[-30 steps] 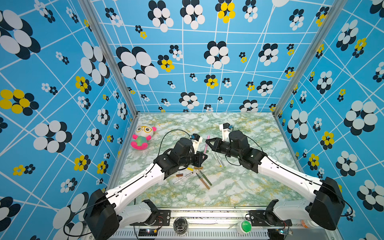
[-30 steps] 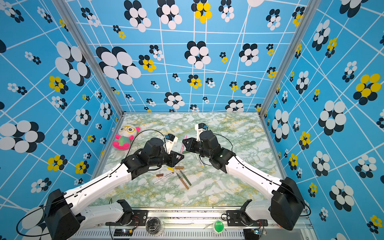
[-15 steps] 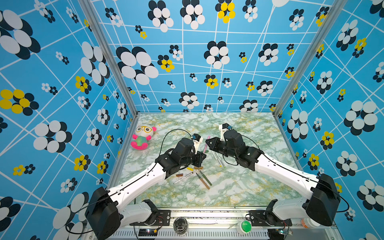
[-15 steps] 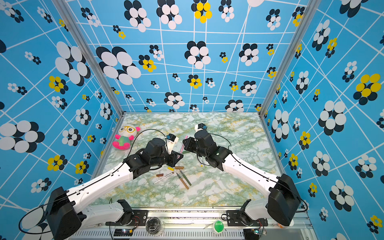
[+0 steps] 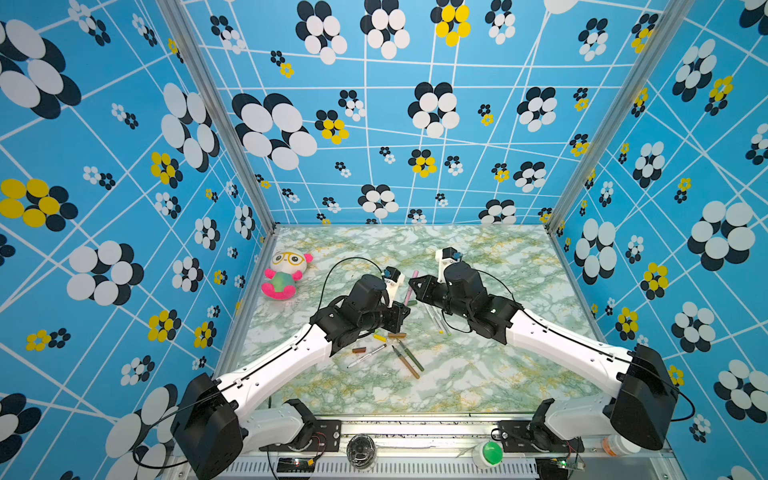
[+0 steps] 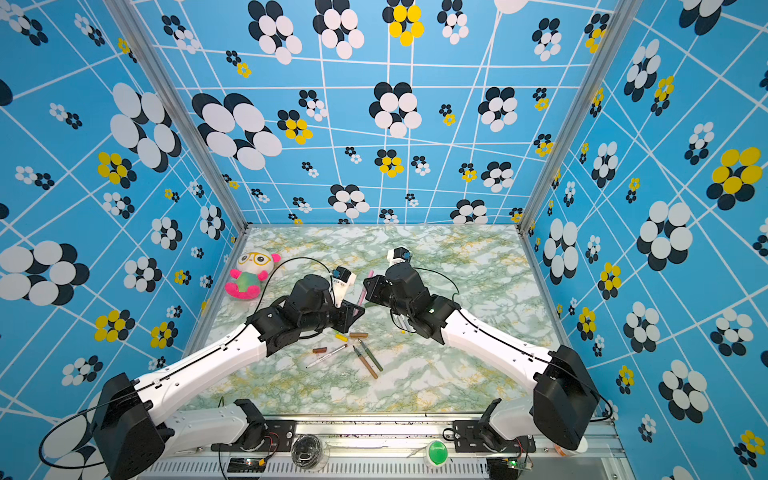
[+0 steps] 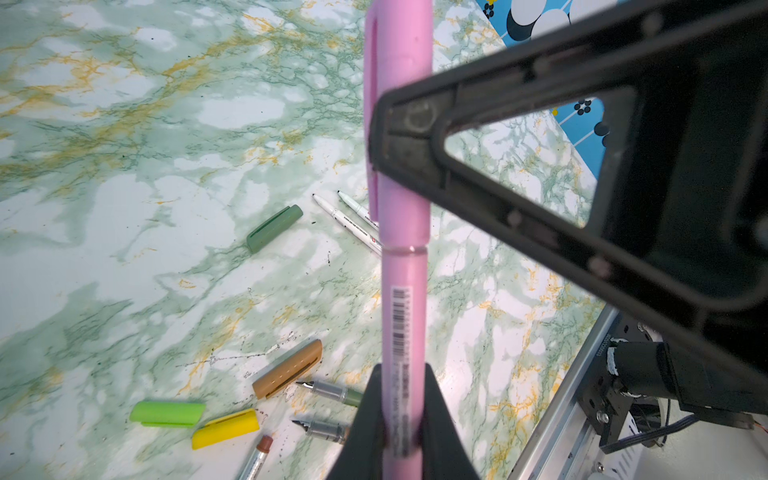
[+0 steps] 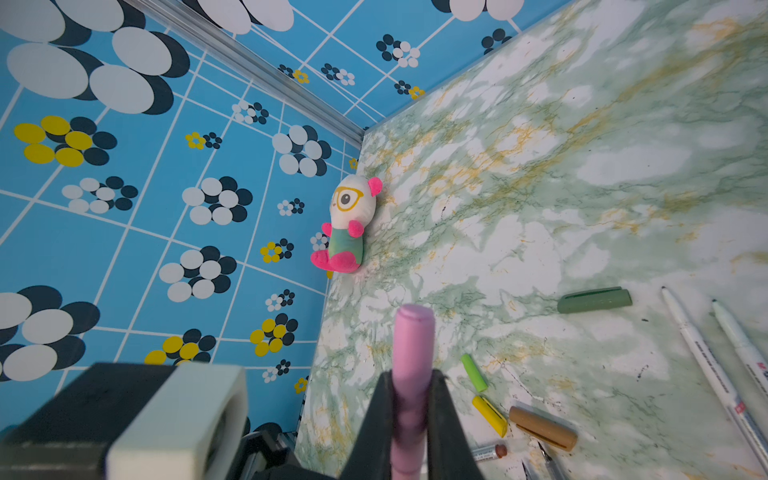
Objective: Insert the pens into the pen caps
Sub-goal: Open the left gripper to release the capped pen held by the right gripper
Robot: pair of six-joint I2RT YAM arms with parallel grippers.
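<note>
Marble-print tabletop [image 5: 478, 374] under blue flowered walls. In both top views my two arms meet near the middle, above a scatter of loose pens and caps. The left gripper [image 5: 400, 309] and right gripper [image 5: 415, 286] are both closed on the same pink pen [image 5: 409, 291], which is held tilted in the air between them. My worry here is two arms sharing one rigid stick. If either one drifts off the pen's axis, I'd expect the barrel to twist in the jaws or pop free.

Left wrist view: the left fingers pinch the barcode end of the barrel. The pink cap [image 7: 399, 62] covers the far end, with a thin seam where it meets the barrel. I cannot tell whether it is fully home, and releasing too soon could leave a loose cap. Below lie the dark-green cap [image 7: 274, 228], tan cap [image 7: 286, 370], light-green cap [image 7: 166, 413], yellow cap [image 7: 224, 428] and two white pens [image 7: 349, 224]. A dropped pen would knock them about.

Right wrist view: the right jaws clamp the pink cap around its middle, with its rounded end poking out past them. It is a smooth round tube, so a hard push might slide it through the pads instead of seating it. The plush toy [image 8: 349, 224] sits well apart and is no threat.
</note>
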